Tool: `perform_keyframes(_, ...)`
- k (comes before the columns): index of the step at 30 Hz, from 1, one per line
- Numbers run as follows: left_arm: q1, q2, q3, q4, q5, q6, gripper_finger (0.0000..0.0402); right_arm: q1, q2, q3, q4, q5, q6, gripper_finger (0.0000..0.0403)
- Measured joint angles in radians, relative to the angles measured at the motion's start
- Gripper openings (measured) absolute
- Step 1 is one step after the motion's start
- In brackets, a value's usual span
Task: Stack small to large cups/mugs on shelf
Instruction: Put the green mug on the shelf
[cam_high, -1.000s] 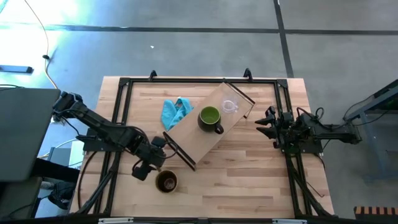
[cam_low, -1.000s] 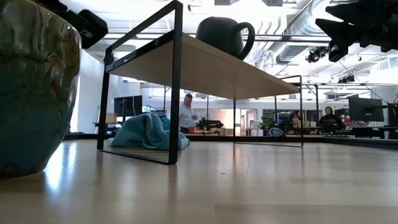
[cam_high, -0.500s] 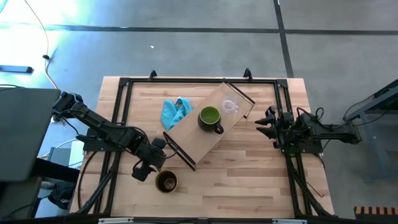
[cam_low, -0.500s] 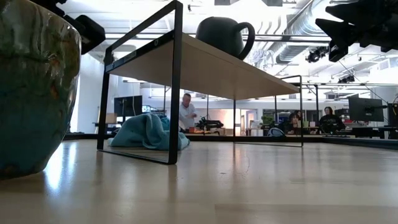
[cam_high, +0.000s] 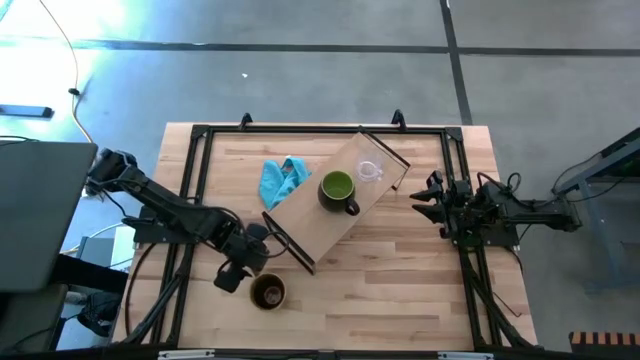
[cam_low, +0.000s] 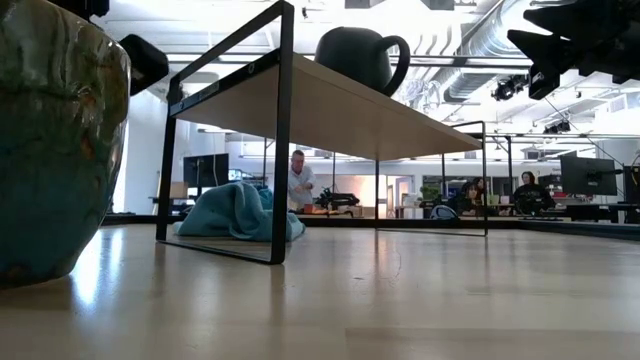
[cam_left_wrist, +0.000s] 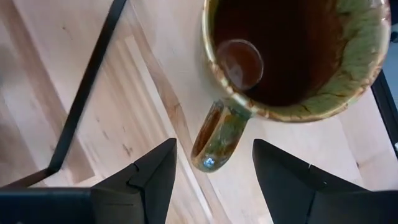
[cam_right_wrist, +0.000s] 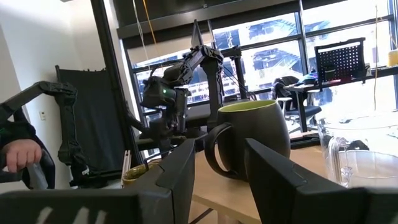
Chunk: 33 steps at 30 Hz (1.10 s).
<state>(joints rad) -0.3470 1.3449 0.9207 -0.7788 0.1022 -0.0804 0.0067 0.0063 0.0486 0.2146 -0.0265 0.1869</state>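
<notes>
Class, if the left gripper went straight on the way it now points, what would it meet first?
Most likely the brown mug's handle: the open left gripper points at it, fingers either side, though depth is unclear.

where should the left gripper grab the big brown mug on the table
By its handle, from above. The large brown glazed mug stands upright on the wooden tabletop, and its handle sticks out toward the open left gripper, whose fingers straddle it. Closing across the handle's flat sides looks the likeliest secure hold.
</notes>
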Motion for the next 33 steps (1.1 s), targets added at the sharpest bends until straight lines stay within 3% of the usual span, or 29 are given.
perform_keyframes(10,0.000,0.048,0.000,0.026,0.014,-0.024,0.0200,0.000,0.000,0.000,0.000,-0.011,0.023,0.0131)
perform_keyframes(17,-0.001,0.048,0.000,0.022,0.088,-0.097,0.0196,0.000,0.000,0.000,0.000,-0.011,0.023,0.0131)
perform_keyframes(29,-0.033,0.048,0.000,0.022,0.243,-0.187,0.0136,0.000,0.000,0.000,0.000,-0.011,0.023,0.0131)
perform_keyframes(33,-0.063,0.048,0.000,0.022,0.247,-0.199,0.0125,0.000,0.000,0.000,0.000,-0.011,0.023,0.0131)
